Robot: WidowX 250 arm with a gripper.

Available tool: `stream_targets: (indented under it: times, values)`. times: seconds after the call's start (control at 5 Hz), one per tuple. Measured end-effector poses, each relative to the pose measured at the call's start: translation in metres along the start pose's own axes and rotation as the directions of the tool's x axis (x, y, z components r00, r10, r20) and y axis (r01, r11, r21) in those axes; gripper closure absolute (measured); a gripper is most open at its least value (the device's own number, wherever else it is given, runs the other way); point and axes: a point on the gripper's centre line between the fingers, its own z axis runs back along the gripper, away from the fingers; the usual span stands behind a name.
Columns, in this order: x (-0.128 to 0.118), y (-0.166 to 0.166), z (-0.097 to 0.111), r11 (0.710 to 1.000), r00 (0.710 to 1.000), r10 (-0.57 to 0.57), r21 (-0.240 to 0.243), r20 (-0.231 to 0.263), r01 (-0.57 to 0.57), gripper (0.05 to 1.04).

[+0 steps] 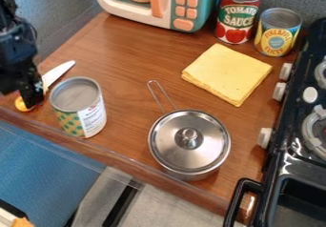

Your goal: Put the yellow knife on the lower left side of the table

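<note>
The hand (pixel 32 90) is hanging over the yellow knife (pixel 59 72), presumably for steady placement on the desk (pixel 130 49); whether it is gripping, onlookers cannot tell.

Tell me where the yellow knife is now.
In the camera view, the yellow knife is at the left, just left of the can with the green-and-yellow label, its handle end at the gripper.
</note>
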Motion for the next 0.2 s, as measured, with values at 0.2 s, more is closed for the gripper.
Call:
stream_targets:
  times: [0.2]
  values:
    - [-0.0046,0.0007,0.0210,1.000,0.999,-0.001,0.014,0.050,0.000,0.072]
